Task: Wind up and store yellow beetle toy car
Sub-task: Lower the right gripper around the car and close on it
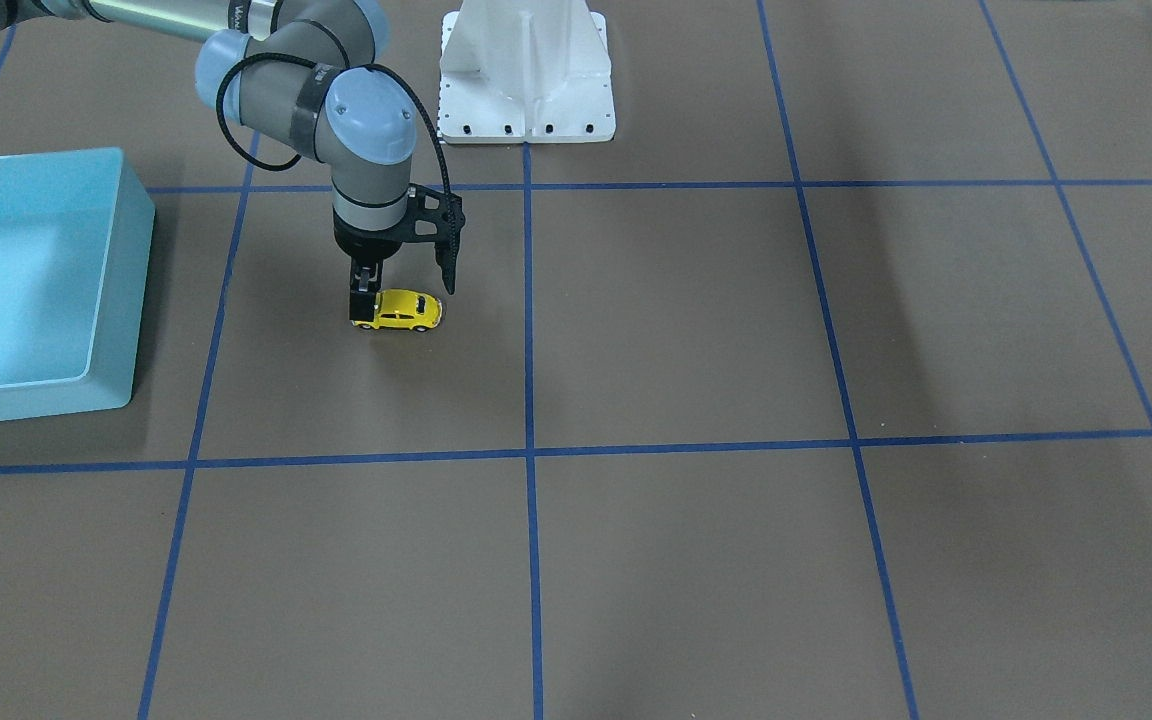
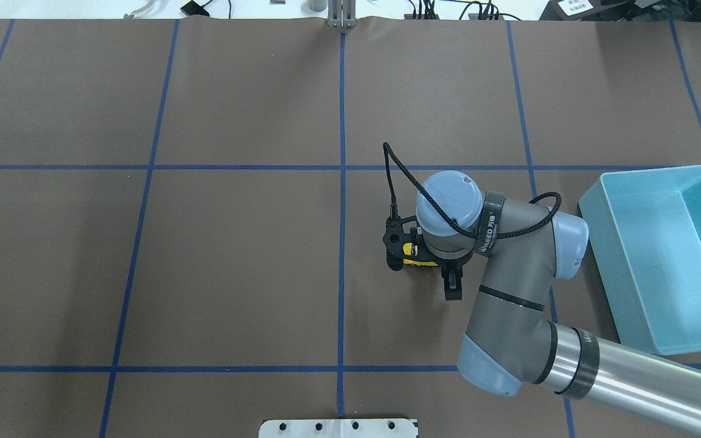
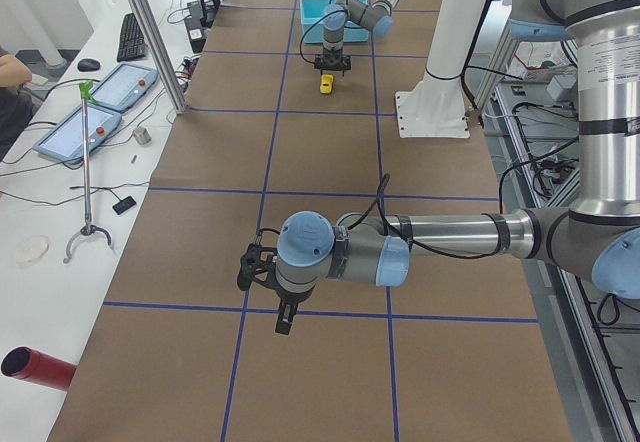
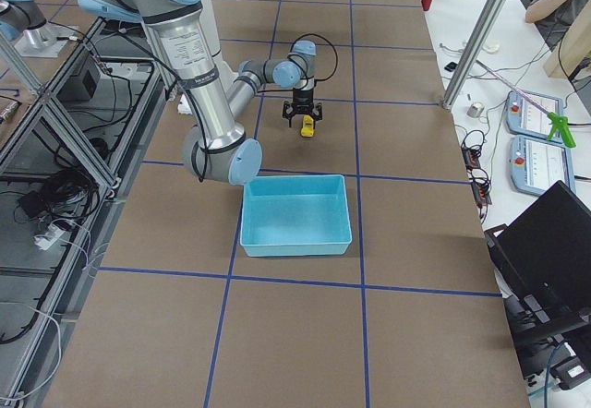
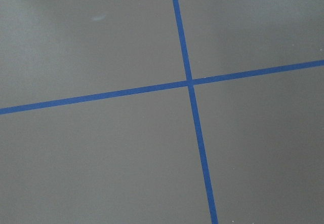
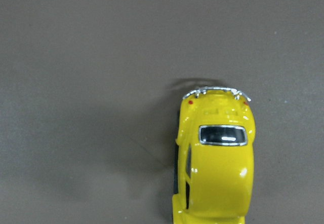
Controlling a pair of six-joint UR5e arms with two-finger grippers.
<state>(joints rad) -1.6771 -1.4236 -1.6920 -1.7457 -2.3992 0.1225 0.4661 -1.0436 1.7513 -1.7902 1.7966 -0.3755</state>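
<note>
The yellow beetle toy car (image 1: 406, 310) stands on its wheels on the brown table. My right gripper (image 1: 368, 305) is down at one end of it, and its fingers look spread and open; one dark finger (image 2: 453, 286) sticks out beside the car (image 2: 414, 260). The right wrist view shows the car (image 6: 217, 168) from above at the lower right, roof and rear window up, with no fingers around it. My left gripper (image 3: 283, 320) hovers high over bare table far from the car; I cannot tell its state.
A light blue bin (image 1: 131, 280) with nothing in it sits on the table beyond my right arm (image 2: 597, 243). The white arm mount (image 1: 526, 80) stands at the table's robot side. Blue tape lines grid the surface.
</note>
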